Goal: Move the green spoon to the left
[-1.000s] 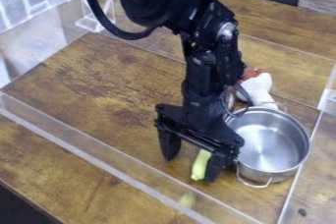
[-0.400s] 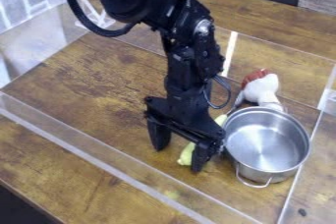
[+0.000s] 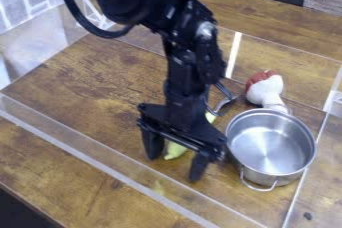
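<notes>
The green spoon (image 3: 173, 152) lies on the wooden table, only a pale yellow-green piece of its handle showing between the fingers; its metal bowl shows just right of the arm. My gripper (image 3: 178, 154) points down over it, open, one finger on each side of the handle. Whether the fingers touch the spoon I cannot tell. The black arm rises from there toward the upper left.
A shiny steel pot (image 3: 273, 147) stands right of the gripper, close to it. Behind the pot lies a red-and-white mushroom-like toy (image 3: 267, 89). A clear plastic wall (image 3: 94, 157) runs along the table's front edge, and another stands on the right.
The gripper has moved left, away from the pot, staying open. The green spoon between its fingers has shifted left along with it.
</notes>
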Available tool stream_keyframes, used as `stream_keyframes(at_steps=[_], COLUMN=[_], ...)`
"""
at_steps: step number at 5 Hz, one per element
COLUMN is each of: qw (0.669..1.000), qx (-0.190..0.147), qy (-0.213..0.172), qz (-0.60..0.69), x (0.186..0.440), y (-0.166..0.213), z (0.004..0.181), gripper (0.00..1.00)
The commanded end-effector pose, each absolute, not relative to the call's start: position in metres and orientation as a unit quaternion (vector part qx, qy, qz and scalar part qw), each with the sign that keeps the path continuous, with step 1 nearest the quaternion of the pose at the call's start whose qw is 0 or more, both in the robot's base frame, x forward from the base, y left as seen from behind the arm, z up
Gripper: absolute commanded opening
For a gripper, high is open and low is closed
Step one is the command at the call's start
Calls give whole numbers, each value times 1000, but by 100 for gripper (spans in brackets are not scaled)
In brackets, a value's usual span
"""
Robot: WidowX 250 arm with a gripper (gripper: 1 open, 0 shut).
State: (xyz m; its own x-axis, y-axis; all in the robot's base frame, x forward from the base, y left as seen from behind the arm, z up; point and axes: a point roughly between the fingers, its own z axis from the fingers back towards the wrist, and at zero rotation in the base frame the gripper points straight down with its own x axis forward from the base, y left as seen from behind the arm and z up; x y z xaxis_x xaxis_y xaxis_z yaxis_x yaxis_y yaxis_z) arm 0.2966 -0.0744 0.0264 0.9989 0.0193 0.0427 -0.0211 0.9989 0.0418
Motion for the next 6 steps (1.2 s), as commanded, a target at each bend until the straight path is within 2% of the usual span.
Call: stream_keyframes(at_steps=[1,3,6], qw=[998,997,996], qx=[9,8,1], qy=[-60,-75,-82], qz=[9,6,-24], x=[302,300,303], y=[-91,-84,-65], z=[48,47,64], gripper=[100,100,100])
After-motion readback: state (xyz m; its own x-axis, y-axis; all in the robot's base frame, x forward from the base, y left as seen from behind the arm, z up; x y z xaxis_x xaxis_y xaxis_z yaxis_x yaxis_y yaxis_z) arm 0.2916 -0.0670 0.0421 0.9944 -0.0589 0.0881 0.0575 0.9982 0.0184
